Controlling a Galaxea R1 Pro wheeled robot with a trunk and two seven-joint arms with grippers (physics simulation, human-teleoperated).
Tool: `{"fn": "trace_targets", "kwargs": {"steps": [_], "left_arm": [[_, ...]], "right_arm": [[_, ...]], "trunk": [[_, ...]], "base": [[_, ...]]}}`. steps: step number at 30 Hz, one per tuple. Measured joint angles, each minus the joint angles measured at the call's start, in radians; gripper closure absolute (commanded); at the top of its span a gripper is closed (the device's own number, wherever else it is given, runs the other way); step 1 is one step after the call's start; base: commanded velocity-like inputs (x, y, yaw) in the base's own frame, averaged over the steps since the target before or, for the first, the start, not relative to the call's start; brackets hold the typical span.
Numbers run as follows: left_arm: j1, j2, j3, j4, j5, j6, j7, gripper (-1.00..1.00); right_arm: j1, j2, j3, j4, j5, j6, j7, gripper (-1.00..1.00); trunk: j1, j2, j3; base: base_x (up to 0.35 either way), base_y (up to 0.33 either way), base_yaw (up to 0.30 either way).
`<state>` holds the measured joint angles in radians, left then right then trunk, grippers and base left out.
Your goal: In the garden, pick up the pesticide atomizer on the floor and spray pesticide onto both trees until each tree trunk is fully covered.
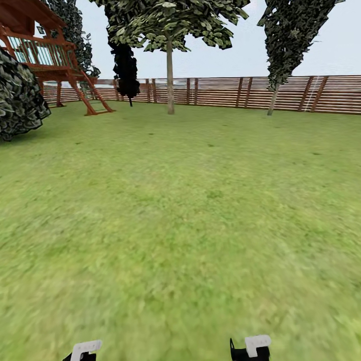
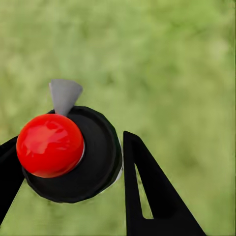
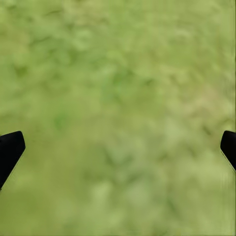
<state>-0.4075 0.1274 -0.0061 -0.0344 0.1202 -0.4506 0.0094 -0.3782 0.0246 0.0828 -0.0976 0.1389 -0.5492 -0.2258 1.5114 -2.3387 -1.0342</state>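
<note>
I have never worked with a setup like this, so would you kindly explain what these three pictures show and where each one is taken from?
This is a simulated two-armed wheeled robot on a lawn. The wide picture comes from its head camera, looking forward and down; the white-and-black bits at the bottom edge belong to its arms. Ahead stand two pale-trunked trees, a brown slat fence and a wooden play tower. The other two pictures come from cameras near each gripper, looking down at grass. The left gripper has its black fingers around an atomizer, a black round body with a red cap and grey nozzle. The right gripper is open and empty.
</note>
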Motion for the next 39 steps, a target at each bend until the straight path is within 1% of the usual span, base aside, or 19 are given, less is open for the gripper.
{"fn": "trace_targets", "kwargs": {"steps": [39], "left_arm": [[0.000,0.000,0.000,0.000,0.000,0.000,0.000,1.00]], "right_arm": [[0.000,0.000,0.000,0.000,0.000,0.000,0.000,-1.00]], "trunk": [[0.000,0.000,0.000]], "base": [[0.339,0.000,0.000]]}}
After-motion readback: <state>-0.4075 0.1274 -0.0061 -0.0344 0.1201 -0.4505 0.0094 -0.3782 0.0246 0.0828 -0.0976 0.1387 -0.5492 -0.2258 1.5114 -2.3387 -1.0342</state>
